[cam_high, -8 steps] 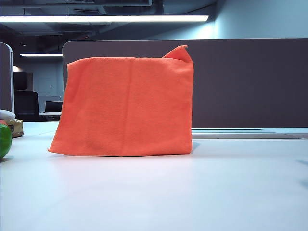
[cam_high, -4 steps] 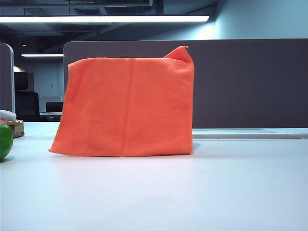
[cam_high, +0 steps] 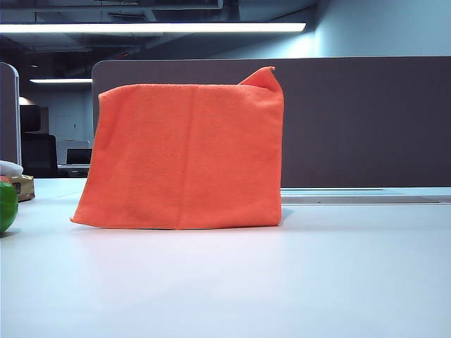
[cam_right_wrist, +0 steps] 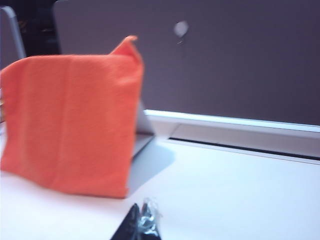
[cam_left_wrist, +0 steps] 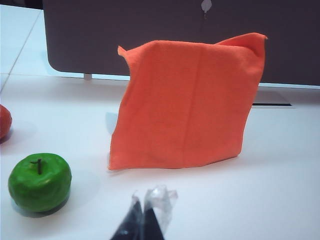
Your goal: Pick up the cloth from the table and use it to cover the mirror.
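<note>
- Exterior view: the orange cloth (cam_high: 183, 156) hangs upright over the mirror, hiding its whole front, and its lower edge reaches the white tabletop (cam_high: 282, 282). One corner of the cloth pokes up at the top right. A dark grey partition panel (cam_high: 366, 120) stands behind it. At the left edge sits part of a green apple (cam_high: 5, 204), with a small tan box (cam_high: 22, 186) behind it. Neither arm shows in this view.
- Left wrist view: the left end effector (cam_left_wrist: 144, 215) is low in the picture above bare tabletop (cam_left_wrist: 280, 190), its two dark fingers pressed together with nothing between them; clear film wraps the tips. It is well apart from the cloth (cam_left_wrist: 187, 102), which drapes down to the tabletop. The green apple (cam_left_wrist: 40, 181) lies beside the end effector, and a red object (cam_left_wrist: 4, 121) shows at the picture's edge.
- Right wrist view: blurred. The right end effector (cam_right_wrist: 140, 222) is likewise closed and empty, clear of the cloth (cam_right_wrist: 70, 120). Behind the cloth's edge a sliver of the mirror (cam_right_wrist: 145, 125) leans, uncovered on its back side. The partition panel (cam_right_wrist: 240, 65) fills the background.
</note>
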